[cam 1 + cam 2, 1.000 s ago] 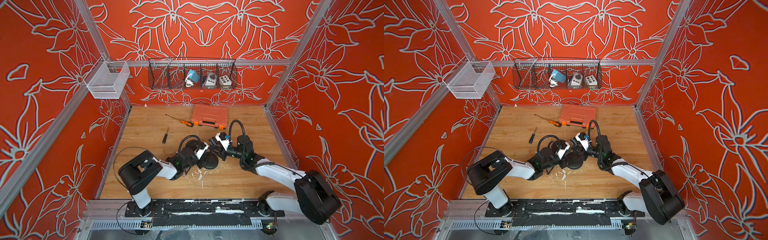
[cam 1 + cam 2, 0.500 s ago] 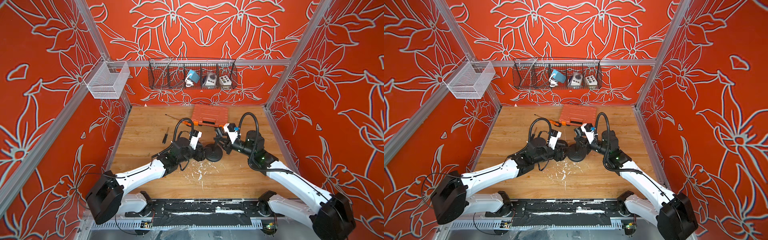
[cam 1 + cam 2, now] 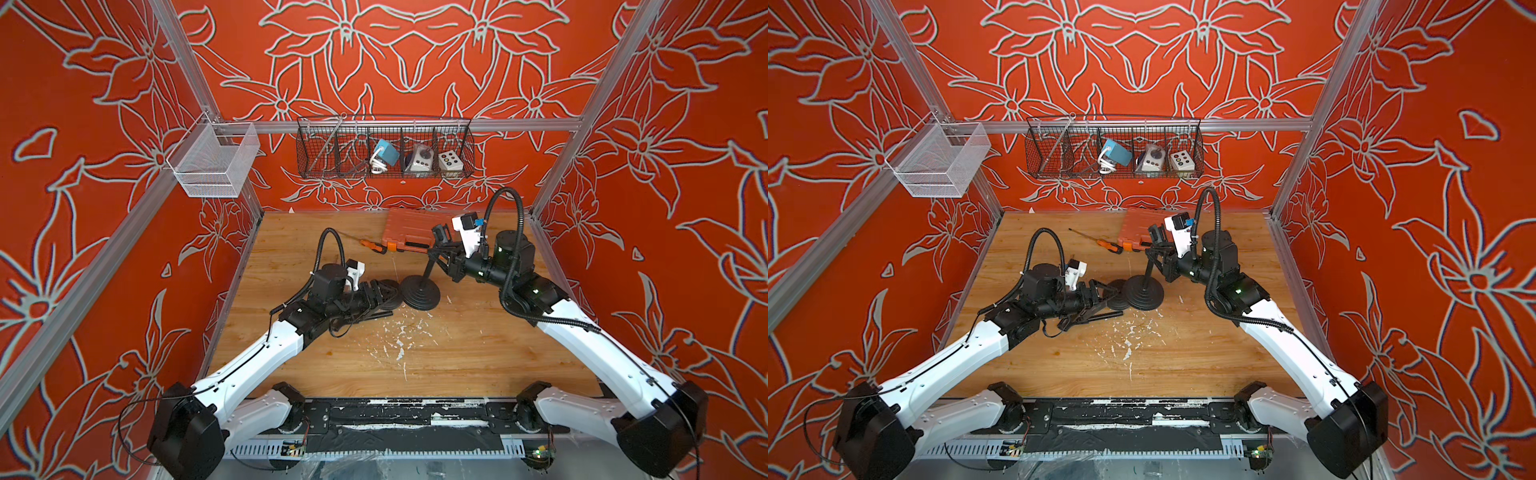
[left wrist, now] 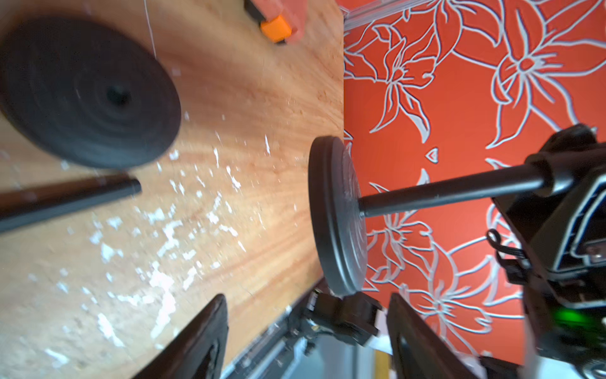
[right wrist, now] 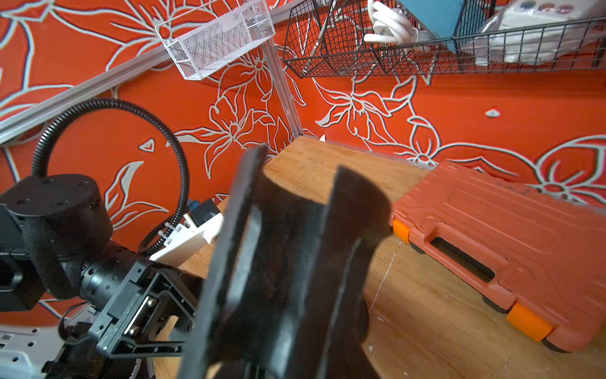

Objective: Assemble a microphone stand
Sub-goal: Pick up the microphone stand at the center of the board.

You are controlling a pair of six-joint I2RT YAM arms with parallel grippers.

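A black microphone stand, round base (image 3: pixel 419 293) (image 3: pixel 1144 293) with a thin pole (image 3: pixel 428 270) (image 4: pixel 452 190), is held up above the wooden table. My right gripper (image 3: pixel 442 259) (image 3: pixel 1156 259) (image 5: pixel 305 183) is shut on the pole's upper end, under the clip (image 3: pixel 440 237). My left gripper (image 3: pixel 384 299) (image 3: pixel 1104 297) (image 4: pixel 306 315) hangs open just left of the base, holding nothing. A second black disc (image 3: pixel 1119 291) (image 4: pixel 88 95) lies flat beside that gripper. A loose black rod (image 3: pixel 1100 318) (image 4: pixel 65 200) lies next to the disc.
An orange tool case (image 3: pixel 415 232) (image 5: pixel 492 249) lies at the back of the table, an orange-handled screwdriver (image 3: pixel 374 245) to its left. A black wire basket (image 3: pixel 384 149) and a white mesh basket (image 3: pixel 212 160) hang on the walls. White flecks (image 3: pixel 399 345) litter the table's middle.
Both arms have stretched out from folded poses and the stand has moved toward the back of the table. My left jaws have opened wider.
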